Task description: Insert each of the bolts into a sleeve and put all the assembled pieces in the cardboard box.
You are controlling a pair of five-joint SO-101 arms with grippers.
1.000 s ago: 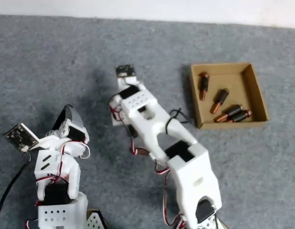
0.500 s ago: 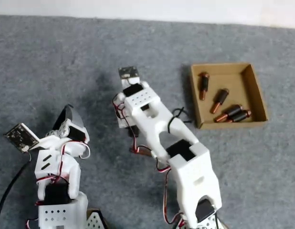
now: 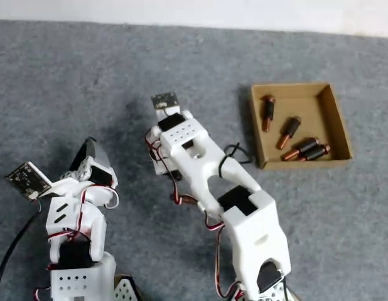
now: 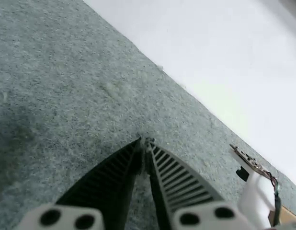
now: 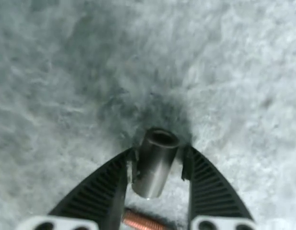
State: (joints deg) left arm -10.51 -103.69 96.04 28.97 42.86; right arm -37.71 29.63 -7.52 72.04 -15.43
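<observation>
A black sleeve (image 5: 155, 162) stands tilted on the grey carpet, its open end facing up toward the camera. My right gripper (image 5: 157, 167) is open and closely straddles it: one finger touches the sleeve and a thin gap shows at the other. A copper bolt (image 5: 141, 221) lies near the base of the jaws. In the high view the right arm (image 3: 188, 147) stretches over the middle of the table and covers its gripper. The cardboard box (image 3: 257, 125) at the right holds several assembled pieces (image 3: 288, 133). My left gripper (image 4: 144, 142) is shut and holds nothing, raised at the front left (image 3: 87, 152).
Grey carpet covers the table up to a white wall at the far edge (image 3: 194, 12). The box's near wall (image 3: 304, 164) stands to the right of the right arm. Cables (image 3: 235, 150) loop off the right arm toward the box.
The right arm's wrist shifted slightly to the right, then came back to the left, staying over the same spot. The left arm has not moved.
</observation>
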